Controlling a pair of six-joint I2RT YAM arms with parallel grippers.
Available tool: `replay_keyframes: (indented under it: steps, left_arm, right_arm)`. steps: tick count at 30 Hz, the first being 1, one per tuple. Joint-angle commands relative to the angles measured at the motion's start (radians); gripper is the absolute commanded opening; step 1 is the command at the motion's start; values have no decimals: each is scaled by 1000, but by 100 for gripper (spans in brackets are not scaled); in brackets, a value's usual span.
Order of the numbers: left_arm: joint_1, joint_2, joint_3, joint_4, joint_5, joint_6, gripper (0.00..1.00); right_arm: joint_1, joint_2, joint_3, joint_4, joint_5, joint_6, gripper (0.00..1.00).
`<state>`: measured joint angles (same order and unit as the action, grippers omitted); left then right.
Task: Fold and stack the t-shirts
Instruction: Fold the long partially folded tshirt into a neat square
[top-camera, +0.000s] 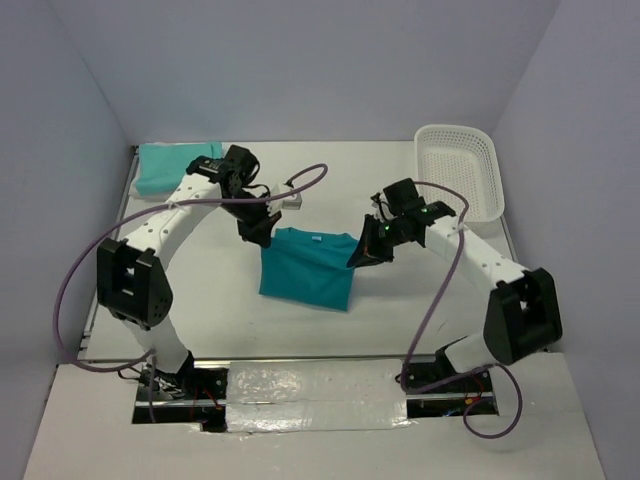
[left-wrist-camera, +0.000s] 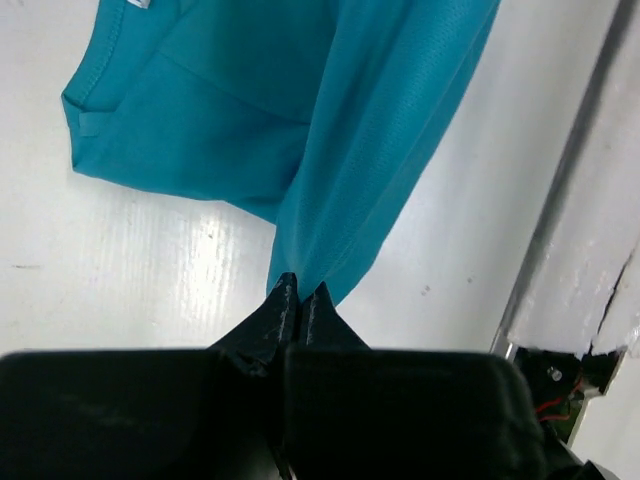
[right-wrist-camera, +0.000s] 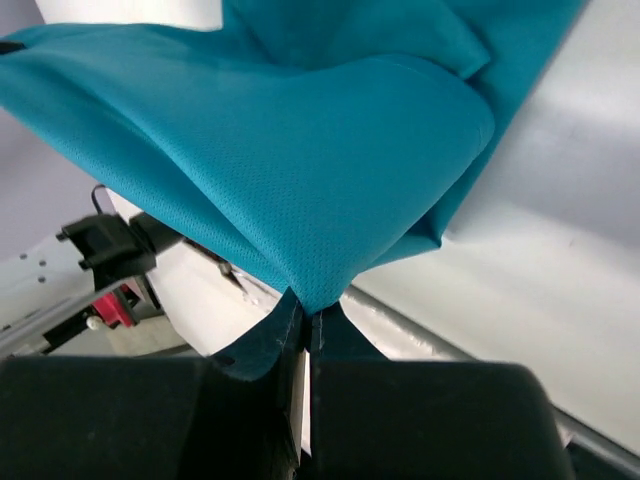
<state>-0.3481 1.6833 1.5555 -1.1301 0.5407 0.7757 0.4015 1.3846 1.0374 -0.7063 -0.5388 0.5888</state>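
Note:
A teal t-shirt (top-camera: 307, 268) hangs between both grippers over the middle of the table, its lower part resting on the surface. My left gripper (top-camera: 262, 235) is shut on its upper left corner; the left wrist view shows cloth (left-wrist-camera: 340, 150) pinched at the fingertips (left-wrist-camera: 302, 292). My right gripper (top-camera: 362, 257) is shut on the upper right corner, with teal fabric (right-wrist-camera: 300, 160) drawn into the tips (right-wrist-camera: 309, 308). A folded pale mint t-shirt (top-camera: 175, 165) lies at the far left corner.
A white lattice laundry basket (top-camera: 460, 170) stands at the far right. Purple cables loop off both arms. The table's front edge with silver tape (top-camera: 310, 395) runs between the arm bases. Walls enclose the table on three sides.

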Motion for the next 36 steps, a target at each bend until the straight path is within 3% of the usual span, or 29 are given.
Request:
replay_keyframes:
  steps: [1, 11, 14, 15, 17, 18, 21, 26, 28, 29, 30, 32, 33, 36]
  left_arm:
    - [14, 61, 78, 26, -1, -52, 0]
    - [34, 318, 241, 228, -116, -212, 0]
    - [41, 396, 296, 243, -162, -243, 10]
    - [43, 415, 304, 248, -168, -254, 18]
    - [47, 458, 325, 295, -197, -282, 28]
    - [49, 472, 331, 320, -206, -292, 44]
    - [63, 545, 429, 424, -243, -360, 49]
    - [95, 598, 567, 418, -264, -467, 59]
    - [121, 567, 561, 434, -285, -516, 59]
    - [136, 461, 466, 453, -248, -538, 54]
    - [133, 460, 465, 469, -233, -536, 52]
    - [117, 355, 317, 506, -179, -521, 49]
    - [109, 330, 278, 518, -153, -515, 48]
    - [75, 306, 206, 504, -88, -501, 30]
  right_arm:
    - [-47, 123, 79, 5, -35, -81, 0]
    - [-153, 359, 156, 119, -63, -46, 0]
    - [-182, 459, 240, 128, -43, -37, 9]
    - [-188, 488, 289, 131, -40, -38, 22]
    - [-207, 574, 347, 108, -10, -44, 31]
    - [-214, 603, 410, 93, 9, -53, 39]
    - [-240, 671, 490, 65, 108, -46, 47]
    - [-224, 615, 576, 71, 167, -95, 51]
    - [-204, 561, 584, 54, 277, -127, 51]
    - [-140, 401, 485, 118, 365, -124, 46]
    - [-139, 399, 440, 119, 372, -118, 44]
    - [-75, 297, 345, 225, 338, -95, 37]
    - [-60, 285, 270, 257, 309, -57, 26]
    - [-38, 339, 219, 333, 183, 24, 3]
